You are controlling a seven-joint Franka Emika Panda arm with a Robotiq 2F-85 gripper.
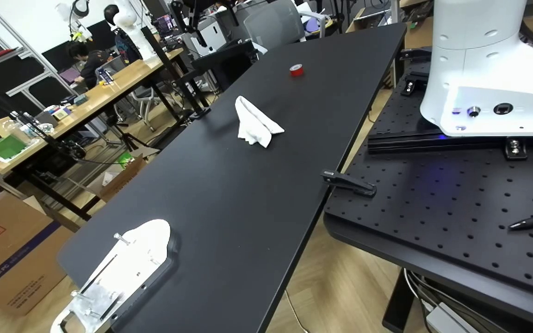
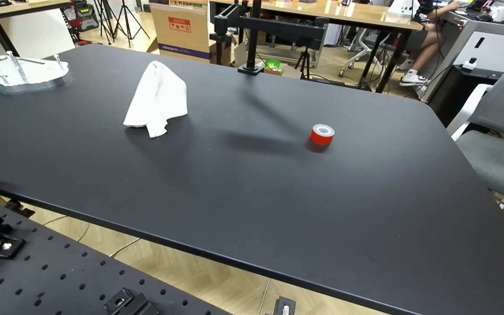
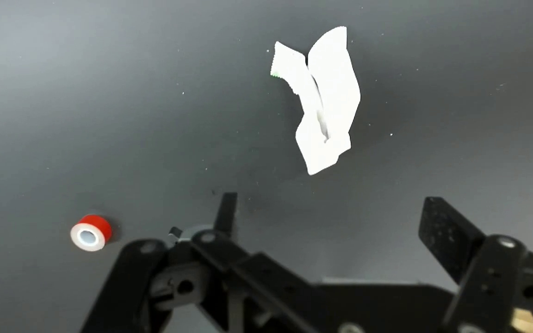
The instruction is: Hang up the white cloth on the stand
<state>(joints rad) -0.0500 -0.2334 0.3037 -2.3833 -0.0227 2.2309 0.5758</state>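
White cloth [image 2: 159, 96] in loose folds

In an exterior view: looks down and lengthwise over flat black surface [image 1: 229, 199], rounded white robot base [image 1: 484, 74] near at right. In an exterior view: faces across it from beside perforated black board [image 2: 72, 262]. Wrist view: close, steeply down past flat black fingers [image 3: 449, 231]. All share crumpled white cloth [image 3: 338, 92], red ring-shaped tape roll [image 3: 102, 225].

On the black table [image 1: 229, 194], a rumpled white cloth [image 2: 158, 96] lies between a red tape roll [image 2: 321, 140] and a white pegged board [image 1: 148, 243], well apart from both. Near the cloth, at the edge, stands a black post [image 2: 252, 50].
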